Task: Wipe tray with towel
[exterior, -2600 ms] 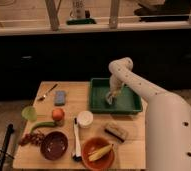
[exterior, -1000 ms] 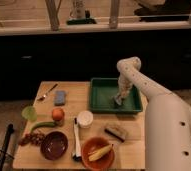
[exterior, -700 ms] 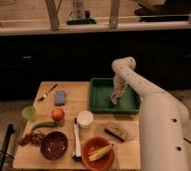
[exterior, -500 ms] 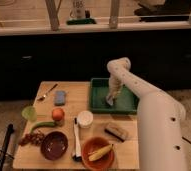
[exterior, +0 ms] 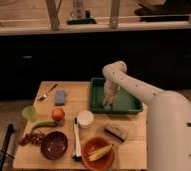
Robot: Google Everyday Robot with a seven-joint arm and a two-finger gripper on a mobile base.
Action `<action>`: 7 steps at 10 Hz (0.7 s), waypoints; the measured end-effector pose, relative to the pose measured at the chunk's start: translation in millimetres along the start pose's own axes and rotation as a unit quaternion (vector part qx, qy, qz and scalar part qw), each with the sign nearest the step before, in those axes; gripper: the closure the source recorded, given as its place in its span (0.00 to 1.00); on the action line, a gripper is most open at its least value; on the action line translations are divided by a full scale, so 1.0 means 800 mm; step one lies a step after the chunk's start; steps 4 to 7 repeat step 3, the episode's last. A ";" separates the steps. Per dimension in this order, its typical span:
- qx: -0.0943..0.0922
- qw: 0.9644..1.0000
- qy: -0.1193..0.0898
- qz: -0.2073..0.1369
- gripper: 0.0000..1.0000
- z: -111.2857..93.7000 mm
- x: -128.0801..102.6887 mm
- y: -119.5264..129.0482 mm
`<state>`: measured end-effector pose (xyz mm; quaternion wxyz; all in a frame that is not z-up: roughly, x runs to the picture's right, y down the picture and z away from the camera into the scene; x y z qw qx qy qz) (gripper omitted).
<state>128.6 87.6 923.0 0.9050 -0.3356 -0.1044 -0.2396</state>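
Observation:
A green tray (exterior: 125, 105) sits on the right side of the wooden table (exterior: 89, 90). My white arm reaches from the lower right over the tray. My gripper (exterior: 107, 103) points down into the tray's left part, pressed against the tray floor. A small pale towel seems to be under it, but I cannot make it out clearly.
On the table are a blue sponge (exterior: 60, 97), a fork (exterior: 47, 93), an orange (exterior: 58, 114), a green cup (exterior: 29, 113), a white cup (exterior: 84, 118), a dark bowl (exterior: 54, 145), an orange bowl with a banana (exterior: 98, 152), grapes (exterior: 33, 138) and a brush (exterior: 115, 132).
My gripper has shifted a little within the tray, staying down on the tray floor.

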 end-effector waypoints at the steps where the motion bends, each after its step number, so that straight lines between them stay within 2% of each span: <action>1: -0.006 1.000 0.004 0.002 1.00 -0.001 0.012 0.017; 3: -0.014 0.999 0.022 0.023 1.00 -0.004 0.046 0.048; 7: -0.014 0.999 0.022 0.023 1.00 -0.004 0.046 0.048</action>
